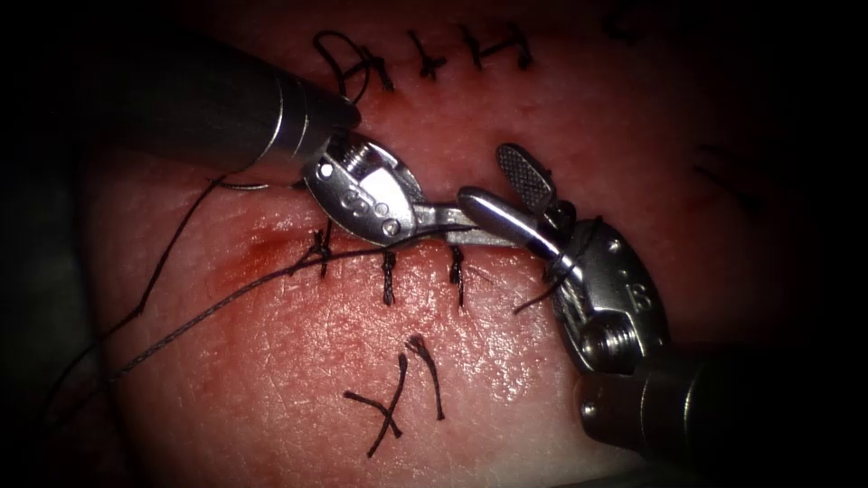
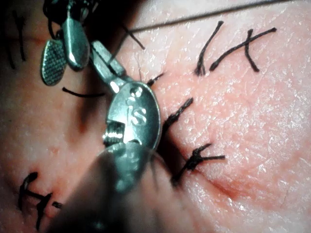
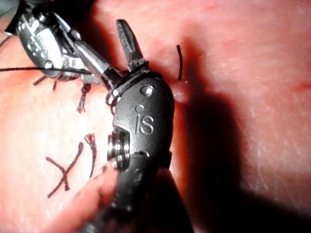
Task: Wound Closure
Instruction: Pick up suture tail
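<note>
The cut in the tissue (image 1: 271, 361) runs across the middle and carries three dark stitches (image 1: 389, 276). My left tool (image 1: 484, 226) reaches in from the upper left. Its jaws are shut on the thread (image 1: 226, 298), which trails away to the lower left. My right tool (image 1: 485, 175) comes up from the lower right with its jaws open and nothing between them, one jaw lying over the left tool's tips. A loop of thread (image 3: 119, 87) is wound around the right tool's neck. A short thread tail (image 1: 533, 298) hangs beside it. The left tool's thin jaws (image 2: 104, 60) lie against the right tool's spread jaws.
Loose cut ends of thread (image 1: 398, 398) lie on the tissue below the cut. An older row of stitches (image 1: 434, 59) sits above it. Red fluid (image 1: 262, 253) stains the left end of the cut. Another strand (image 1: 172, 244) curves down the far left.
</note>
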Tool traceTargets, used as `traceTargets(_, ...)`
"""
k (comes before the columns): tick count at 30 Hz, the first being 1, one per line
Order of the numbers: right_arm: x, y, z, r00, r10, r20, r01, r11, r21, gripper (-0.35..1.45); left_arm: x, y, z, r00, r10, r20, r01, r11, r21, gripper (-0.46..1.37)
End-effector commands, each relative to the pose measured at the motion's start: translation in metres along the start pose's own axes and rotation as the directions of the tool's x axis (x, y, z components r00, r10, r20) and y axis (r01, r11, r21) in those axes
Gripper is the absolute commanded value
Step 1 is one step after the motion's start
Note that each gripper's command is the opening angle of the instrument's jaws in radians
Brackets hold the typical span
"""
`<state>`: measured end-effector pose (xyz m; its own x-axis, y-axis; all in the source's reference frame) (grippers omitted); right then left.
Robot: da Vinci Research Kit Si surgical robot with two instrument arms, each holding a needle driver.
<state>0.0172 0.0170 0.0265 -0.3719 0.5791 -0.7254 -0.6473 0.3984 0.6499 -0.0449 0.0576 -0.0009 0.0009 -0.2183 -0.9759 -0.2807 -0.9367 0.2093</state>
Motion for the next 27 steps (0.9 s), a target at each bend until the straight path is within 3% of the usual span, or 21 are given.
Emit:
traceTargets(1, 0.0000, 0.0000, 0.0001, 1.000, 0.015, -0.003, -0.016, 1.000, -0.017, 0.61, -0.0001, 0.0001, 0.0001, 1.000, 0.003, 0.000, -0.003, 1.000, 0.004, -0.35)
traceTargets(5, 0.0001, 0.0002, 0.0000, 1.000, 0.023, 0.001, -0.023, 0.998, -0.058, 0.61, -0.0003, 0.0006, 0.0000, 1.000, 0.017, 0.005, -0.017, 1.000, -0.004, -0.35)
traceTargets(11, -0.0004, 0.0004, 0.0000, 0.995, 0.023, 0.094, -0.009, 0.989, -0.147, 0.68, -0.0001, 0.0017, -0.0002, 0.999, 0.031, 0.027, -0.030, 0.999, -0.033, -0.35)
traceTargets(19, -0.0025, 0.0011, -0.0007, 0.984, 0.017, 0.178, 0.022, 0.976, -0.217, 0.80, 0.0011, 0.0024, -0.0003, 0.998, 0.036, 0.042, -0.033, 0.998, -0.052, -0.35)
traceTargets(22, -0.0029, 0.0011, -0.0011, 0.982, 0.012, 0.190, 0.031, 0.974, -0.225, 0.76, 0.0014, 0.0026, -0.0003, 0.996, 0.036, 0.086, -0.032, 0.998, -0.051, -0.35)
traceTargets(27, -0.0032, 0.0012, -0.0017, 0.978, 0.013, 0.210, 0.044, 0.964, -0.262, 0.71, 0.0020, 0.0038, 0.0000, 0.975, 0.053, 0.214, -0.043, 0.998, -0.052, -0.35)
